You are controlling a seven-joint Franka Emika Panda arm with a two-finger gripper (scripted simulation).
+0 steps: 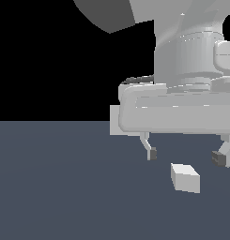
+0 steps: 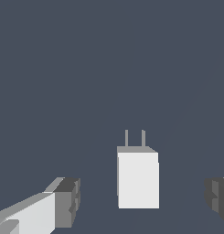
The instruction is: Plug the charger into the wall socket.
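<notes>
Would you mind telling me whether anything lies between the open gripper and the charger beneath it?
Nothing visible does. The gripper hangs open above the charger, with only bare floor around the block. The wall socket is partly in view behind the hand.

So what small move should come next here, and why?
Probably lower straight down, then close: the gripper is open above the charger, which lies untouched on the floor between the fingers in the wrist view.
</notes>
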